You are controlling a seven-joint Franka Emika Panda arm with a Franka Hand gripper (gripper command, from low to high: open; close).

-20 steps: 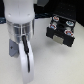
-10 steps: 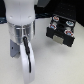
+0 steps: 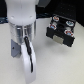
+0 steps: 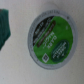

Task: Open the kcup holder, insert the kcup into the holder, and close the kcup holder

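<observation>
white tabletop (image 4: 15,65), kcup (image 4: 52,40) beneath jaws

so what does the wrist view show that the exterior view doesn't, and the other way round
Only the wrist view shows the kcup, a green round pod lying on the white surface, with a dark green object at the frame edge beside it. Only the exterior view shows the white arm and the black kcup holder at the exterior view's right, open, with red and white topped pods in its slots. Both share the white table. The jaws are not clearly visible in either view.
</observation>
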